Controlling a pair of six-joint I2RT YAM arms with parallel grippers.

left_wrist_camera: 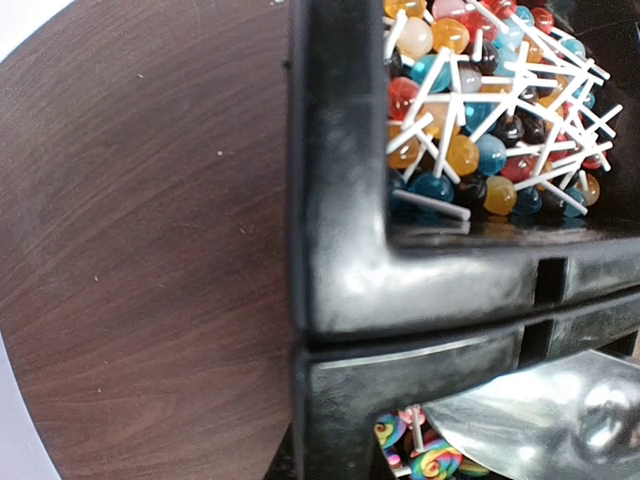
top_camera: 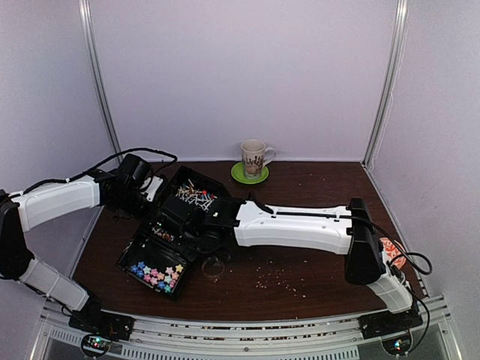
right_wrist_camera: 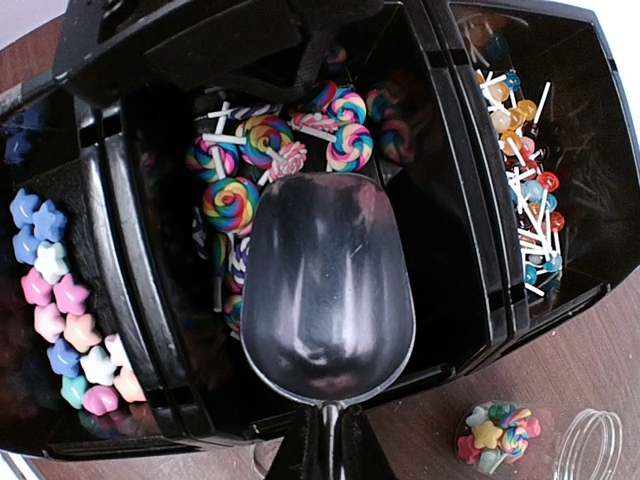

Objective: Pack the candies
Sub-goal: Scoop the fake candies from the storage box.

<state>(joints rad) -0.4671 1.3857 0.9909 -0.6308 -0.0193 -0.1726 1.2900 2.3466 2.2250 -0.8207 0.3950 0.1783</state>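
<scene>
A black compartment tray (top_camera: 150,244) holds the candies: pastel stars (right_wrist_camera: 58,320) in the left bin, swirl lollipops (right_wrist_camera: 268,140) in the middle bin, small ball lollipops (left_wrist_camera: 480,110) on white sticks in the far bin. My right gripper (right_wrist_camera: 335,445) is shut on the handle of a metal scoop (right_wrist_camera: 328,290). The scoop's bowl is empty and hangs over the swirl lollipops. My left gripper (top_camera: 152,191) is pressed to the tray's back left wall (left_wrist_camera: 400,290) and looks shut on it; its fingers are hard to tell from the black plastic.
A small clear jar (right_wrist_camera: 495,440) with a few candies stands on the table near the tray, a clear ring (right_wrist_camera: 590,445) beside it. A mug (top_camera: 253,156) on a green saucer (top_camera: 236,176) is at the back. Pale crumbs (top_camera: 277,279) dot the brown table.
</scene>
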